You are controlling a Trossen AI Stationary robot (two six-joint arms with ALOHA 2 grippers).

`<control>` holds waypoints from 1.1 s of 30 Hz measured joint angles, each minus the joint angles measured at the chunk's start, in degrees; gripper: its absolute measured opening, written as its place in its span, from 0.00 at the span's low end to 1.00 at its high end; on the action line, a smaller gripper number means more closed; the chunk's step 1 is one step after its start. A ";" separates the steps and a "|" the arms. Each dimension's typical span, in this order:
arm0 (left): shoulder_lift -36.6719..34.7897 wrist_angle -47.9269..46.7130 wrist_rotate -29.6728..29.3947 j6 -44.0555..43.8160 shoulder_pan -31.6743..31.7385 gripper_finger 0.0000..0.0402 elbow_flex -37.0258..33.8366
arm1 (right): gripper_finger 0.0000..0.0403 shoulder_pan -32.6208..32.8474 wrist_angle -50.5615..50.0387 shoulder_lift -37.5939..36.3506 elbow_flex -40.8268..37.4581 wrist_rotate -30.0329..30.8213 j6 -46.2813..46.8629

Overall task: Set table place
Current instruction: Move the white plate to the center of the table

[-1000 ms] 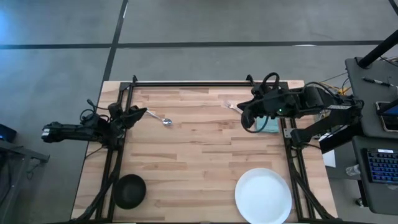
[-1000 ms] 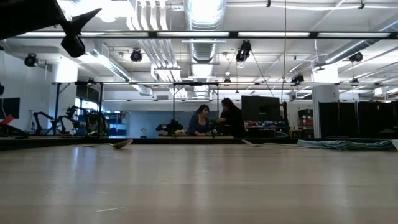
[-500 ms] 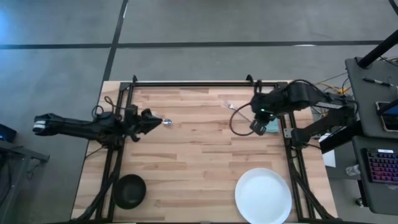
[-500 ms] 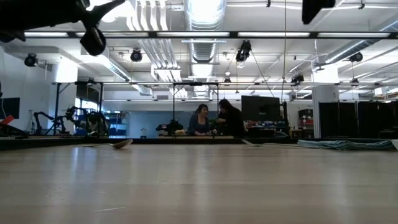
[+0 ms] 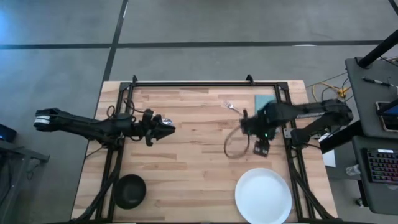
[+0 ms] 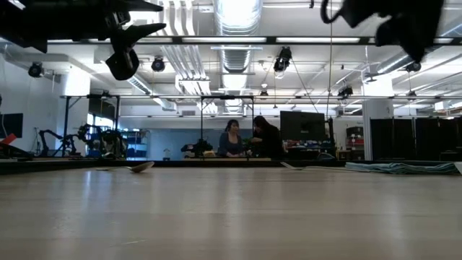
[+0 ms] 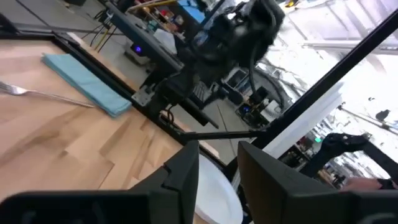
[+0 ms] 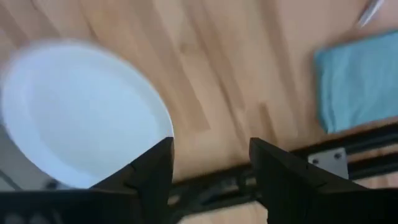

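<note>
The white plate (image 5: 263, 194) lies near the table's near right corner and the black bowl (image 5: 130, 190) near its near left corner. The fork (image 5: 231, 106) lies at the far right beside a teal napkin (image 5: 266, 101). In the low view the spoon (image 6: 141, 167) rests flat on the table. My left gripper (image 5: 166, 127) hovers above it and covers it from overhead. Its fingers (image 7: 183, 177) stand apart with nothing between them. My right gripper (image 5: 260, 148) hangs open above the table, just far of the plate (image 8: 81, 112), touching nothing.
A black metal frame (image 5: 199, 83) runs along the table's far edge and down both sides. Bare wood (image 5: 199, 155) spreads across the middle. Equipment and a keyboard (image 5: 379, 165) stand off the table's right edge. People (image 6: 249, 139) sit far back in the room.
My left gripper has reached toward the table's middle and now hangs over the spoon. My right gripper has swung from above the napkin toward the near edge, closer to the plate. Spoon, fork, plate and bowl have kept still.
</note>
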 joint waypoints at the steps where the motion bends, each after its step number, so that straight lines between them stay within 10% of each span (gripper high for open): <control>1: 0.18 -0.02 0.02 0.19 0.00 0.25 0.00 | 0.51 1.71 0.03 -0.08 -1.92 -0.35 0.42; 13: 0.08 -0.31 0.04 1.61 0.02 0.25 -0.15 | 0.51 18.08 26.31 0.21 -19.28 1.68 18.54; 33: 0.99 -0.44 0.47 1.29 0.00 0.25 -2.35 | 0.51 22.62 38.01 0.31 -31.83 1.84 23.47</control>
